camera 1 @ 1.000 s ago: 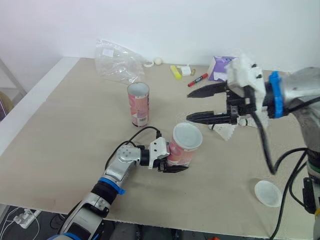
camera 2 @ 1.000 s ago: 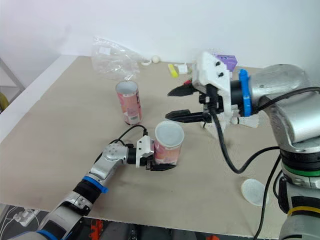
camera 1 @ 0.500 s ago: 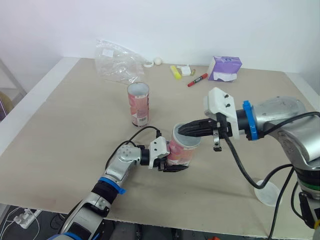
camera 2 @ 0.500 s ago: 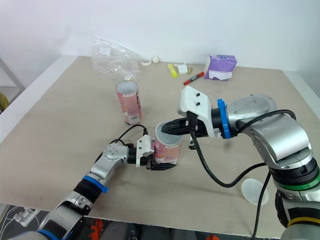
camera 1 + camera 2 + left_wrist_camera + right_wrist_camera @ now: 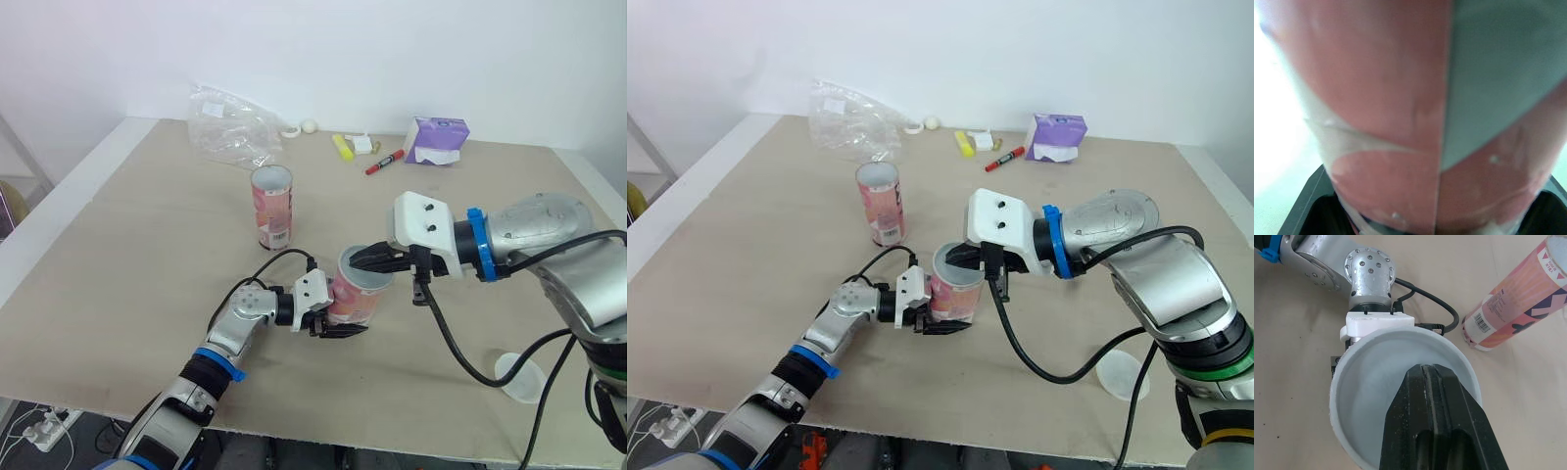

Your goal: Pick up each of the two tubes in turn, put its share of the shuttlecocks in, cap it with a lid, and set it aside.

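While the beige table [image 5: 127, 245] runs back to a plain white wall [image 5: 392, 49], its clutter sits along the far edge: a plastic bag [image 5: 230, 127], a red marker [image 5: 384, 162] and a purple box [image 5: 438, 140]. Near the front middle, the left gripper [image 5: 338, 315] is clamped round a pink tube [image 5: 355, 299]. The right gripper [image 5: 370, 260], fingers pressed together, rests on the lid [image 5: 1376, 382] capping it. A second tube [image 5: 271, 206] stands open-topped just behind. A spare lid [image 5: 1117, 370] lies by the front right edge. Open tabletop stretches along the left edge.

Silver arms [image 5: 545, 227], blue rings [image 5: 475, 258], black cables [image 5: 453, 343], black claws [image 5: 1426, 371]
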You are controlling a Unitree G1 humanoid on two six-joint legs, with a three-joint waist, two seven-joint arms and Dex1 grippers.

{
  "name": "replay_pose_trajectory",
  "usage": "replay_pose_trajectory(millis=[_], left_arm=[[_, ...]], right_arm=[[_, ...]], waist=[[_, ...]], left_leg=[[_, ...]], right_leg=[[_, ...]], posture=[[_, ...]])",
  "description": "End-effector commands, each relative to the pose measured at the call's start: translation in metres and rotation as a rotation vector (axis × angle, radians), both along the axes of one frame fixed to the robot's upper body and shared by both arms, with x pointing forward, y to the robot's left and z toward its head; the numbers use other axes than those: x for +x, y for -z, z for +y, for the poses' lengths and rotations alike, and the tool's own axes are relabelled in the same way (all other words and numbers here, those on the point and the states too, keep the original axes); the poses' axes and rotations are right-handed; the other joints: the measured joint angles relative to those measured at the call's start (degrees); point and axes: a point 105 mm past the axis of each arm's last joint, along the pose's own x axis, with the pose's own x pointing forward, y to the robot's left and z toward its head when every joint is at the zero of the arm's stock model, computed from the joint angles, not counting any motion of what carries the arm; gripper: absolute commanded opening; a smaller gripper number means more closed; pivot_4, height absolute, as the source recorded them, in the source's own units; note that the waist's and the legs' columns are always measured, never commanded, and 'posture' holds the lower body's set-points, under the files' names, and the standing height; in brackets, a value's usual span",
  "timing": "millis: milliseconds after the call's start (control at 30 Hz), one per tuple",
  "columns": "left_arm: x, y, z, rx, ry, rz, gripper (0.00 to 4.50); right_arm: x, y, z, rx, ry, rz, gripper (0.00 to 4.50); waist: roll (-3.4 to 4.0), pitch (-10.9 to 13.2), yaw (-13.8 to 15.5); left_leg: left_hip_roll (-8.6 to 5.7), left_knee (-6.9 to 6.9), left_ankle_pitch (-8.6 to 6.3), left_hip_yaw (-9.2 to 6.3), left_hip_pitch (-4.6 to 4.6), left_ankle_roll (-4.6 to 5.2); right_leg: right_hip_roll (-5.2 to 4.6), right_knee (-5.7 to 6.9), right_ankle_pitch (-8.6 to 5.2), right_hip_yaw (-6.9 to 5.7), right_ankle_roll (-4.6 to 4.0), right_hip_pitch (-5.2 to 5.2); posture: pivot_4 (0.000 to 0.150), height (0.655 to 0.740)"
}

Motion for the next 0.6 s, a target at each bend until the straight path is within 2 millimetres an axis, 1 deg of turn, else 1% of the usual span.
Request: replay_pose_trajectory(millis=[33,67,133,200,267,300,333,367,400,433,500,533,567,600], left_arm=[[0.000,0.006,0.001,0.024,-0.005,0.010,3.02],[0.000,0.005,0.001,0.023,-0.006,0.009,3.02],[0.001,0.004,0.001,0.021,-0.007,0.007,3.02],[0.001,0.003,0.001,0.019,-0.005,0.003,3.02],[0.001,0.000,0.001,0.015,-0.004,-0.002,3.02],[0.001,-0.001,0.001,0.011,-0.001,-0.006,3.02],[0.001,-0.003,0.000,0.009,0.003,-0.011,3.02],[0.000,-0.004,0.000,0.007,0.009,-0.017,3.02],[-0.001,-0.005,-0.001,0.005,0.018,-0.023,3.02],[-0.002,-0.006,-0.002,0.006,0.030,-0.027,3.02],[-0.005,-0.007,-0.003,0.010,0.060,-0.032,3.02],[-0.006,-0.010,-0.003,0.006,0.070,-0.042,3.82],[-0.007,-0.011,-0.003,0.003,0.076,-0.050,4.19],[-0.006,-0.013,-0.003,-0.001,0.078,-0.057,4.50]], right_arm=[[0.006,-0.013,-0.018,0.131,0.066,0.108,0.04],[0.007,-0.025,-0.023,0.180,0.073,0.104,0.04],[0.008,-0.050,-0.037,0.295,0.094,0.076,0.04],[0.008,-0.074,-0.055,0.411,0.140,0.061,0.04],[0.004,-0.089,-0.072,0.511,0.183,0.057,0.04],[0.002,-0.091,-0.081,0.573,0.209,0.075,0.04],[0.000,-0.088,-0.088,0.611,0.229,0.088,0.04],[0.000,-0.080,-0.094,0.633,0.258,0.086,0.04],[-0.001,-0.070,-0.100,0.635,0.283,0.083,0.04],[-0.003,-0.055,-0.103,0.606,0.305,0.088,0.04],[-0.011,-0.023,-0.106,0.499,0.310,0.068,0.65],[-0.016,-0.002,-0.104,0.435,0.295,0.064,0.99],[-0.021,0.011,-0.102,0.394,0.279,0.060,1.46],[-0.025,0.022,-0.100,0.380,0.269,0.067,1.97]], waist=[[-0.04,0.00,0.01],[-0.03,0.01,0.04],[-0.01,0.04,0.05],[0.01,0.05,0.07],[0.01,0.05,0.11],[0.00,0.05,0.12],[0.00,0.05,0.13],[-0.02,0.05,0.17],[-0.03,0.05,0.12],[-0.03,0.04,0.17],[-0.04,0.06,0.09],[0.12,0.04,0.07],[0.25,0.01,0.04],[0.37,0.06,-0.02]], left_leg=[[0.01,0.00,0.00,-0.03,-0.01,0.00],[0.01,0.00,0.00,-0.03,-0.03,0.00],[0.01,0.00,0.00,-0.02,-0.15,0.00],[-0.01,0.00,0.01,0.01,-0.31,0.01],[-0.01,-0.03,0.00,0.01,-0.39,0.01],[0.00,-0.05,0.00,-0.01,-0.47,0.00],[0.00,-0.06,-0.01,-0.01,-0.50,0.00],[0.00,-0.06,-0.01,-0.04,-0.55,0.00],[0.01,-0.07,-0.01,-0.07,-0.60,0.00],[0.02,-0.07,-0.01,-0.08,-0.60,0.00],[0.02,-0.10,-0.01,-0.09,-0.65,0.01],[0.03,-0.10,-0.01,-0.05,-0.69,0.01],[0.02,-0.11,-0.01,0.03,-0.80,0.01],[-0.02,-0.10,-0.01,0.10,-0.89,0.02]], right_leg=[[-0.01,-0.01,0.01,-0.03,-0.01,0.01],[-0.03,-0.01,0.02,-0.03,-0.04,0.01],[-0.05,-0.01,0.27,-0.02,-0.43,0.01],[-0.06,-0.01,0.28,0.00,-0.45,-0.03],[-0.06,-0.03,0.25,-0.01,-0.49,-0.11],[-0.06,-0.04,0.23,-0.03,-0.52,-0.16],[-0.06,-0.04,0.23,-0.02,-0.53,-0.21],[-0.07,-0.05,0.22,-0.01,-0.55,-0.24],[-0.07,-0.06,0.21,0.02,-0.57,-0.25],[-0.06,-0.06,0.20,0.05,-0.58,-0.25],[-0.05,-0.06,0.18,0.05,-0.56,-0.29],[-0.02,-0.04,0.18,0.08,-0.56,-0.36],[0.05,-0.01,0.19,0.07,-0.50,-0.49],[0.23,0.07,0.27,0.10,-0.22,-0.64]], posture=[[0.150,0.7400],[0.150,0.7400],[0.150,0.7400],[0.150,0.7400],[0.150,0.7400],[0.150,0.7400],[0.150,0.7400],[0.150,0.7400],[0.150,0.7400],[0.150,0.7400],[0.150,0.7400],[0.150,0.7400],[0.150,0.7400],[0.150,0.7400]])
